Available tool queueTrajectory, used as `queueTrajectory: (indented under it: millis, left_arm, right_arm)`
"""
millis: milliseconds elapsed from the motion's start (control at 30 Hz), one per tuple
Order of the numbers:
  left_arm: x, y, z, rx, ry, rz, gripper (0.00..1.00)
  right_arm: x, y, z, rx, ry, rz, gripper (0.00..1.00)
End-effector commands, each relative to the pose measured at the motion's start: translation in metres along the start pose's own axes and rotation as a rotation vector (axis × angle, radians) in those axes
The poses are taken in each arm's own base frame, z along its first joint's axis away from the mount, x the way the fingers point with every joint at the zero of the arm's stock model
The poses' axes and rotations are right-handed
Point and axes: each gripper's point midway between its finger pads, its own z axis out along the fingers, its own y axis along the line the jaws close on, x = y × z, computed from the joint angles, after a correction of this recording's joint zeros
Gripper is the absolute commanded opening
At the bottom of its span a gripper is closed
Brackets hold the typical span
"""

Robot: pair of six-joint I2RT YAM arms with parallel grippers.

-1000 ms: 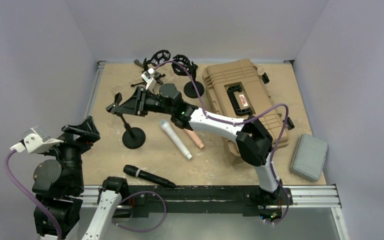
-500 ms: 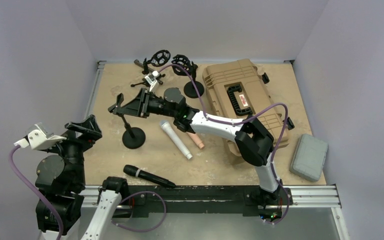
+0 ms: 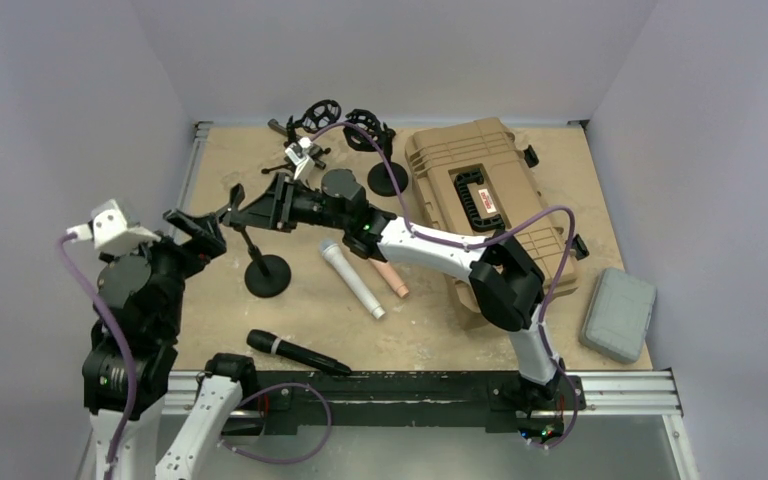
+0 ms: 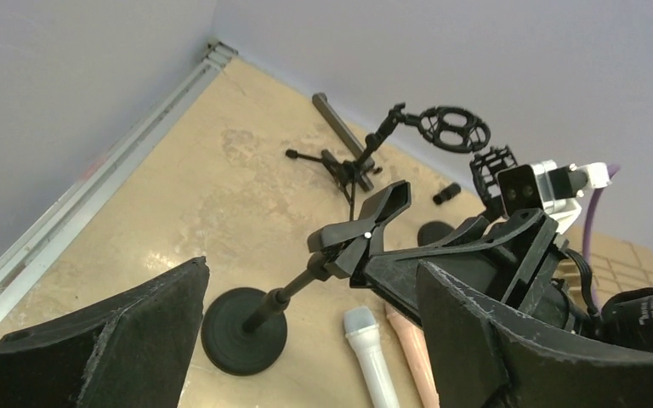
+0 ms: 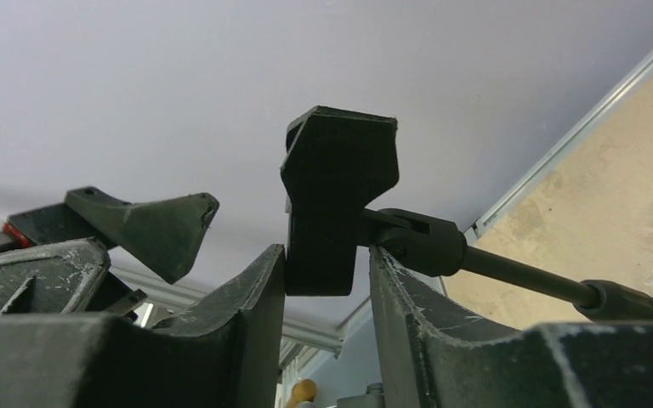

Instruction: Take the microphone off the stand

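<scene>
The left fingers (image 4: 127, 340), wide open and empty, have swung up to the stand clip (image 5: 336, 204) pinched by the right fingers (image 5: 429, 340), yet it looks bare, the white microphone (image 3: 352, 279) already lying on the bench (image 3: 482, 351) nearby

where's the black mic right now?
In the top view the black microphone lies flat near the table's front edge, left of centre, just beyond the front rail, with the stand's round base and the white microphone farther back.
</scene>
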Motion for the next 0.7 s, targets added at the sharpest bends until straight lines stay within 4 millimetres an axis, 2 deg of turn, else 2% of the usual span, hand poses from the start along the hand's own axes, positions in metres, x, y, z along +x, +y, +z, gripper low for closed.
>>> queueTrajectory:
  millis: [0,167,267,467,667]
  left_arm:
    - [0.013,-0.021,0.019,0.049,0.112,0.051,0.9]
    - [0.012,-0.029,0.032,0.044,0.136,0.043,0.95]
    - [0.009,-0.037,0.039,0.042,0.177,0.055,0.96]
    - [-0.007,-0.043,0.04,0.043,0.16,0.067,0.96]
    - [-0.015,-0.046,0.029,0.087,0.113,0.051,0.96]
  right_arm:
    - [0.044,-0.109,-0.022,0.345,0.164,-0.007,0.43]
    - [0.026,-0.072,-0.017,0.276,0.155,-0.062,0.66]
    - [0.017,-0.054,-0.02,0.233,0.144,-0.085,0.74]
    - [0.004,-0.019,-0.027,0.108,0.142,-0.108,0.81]
    - [-0.014,-0.004,-0.022,0.094,0.106,-0.139,0.86]
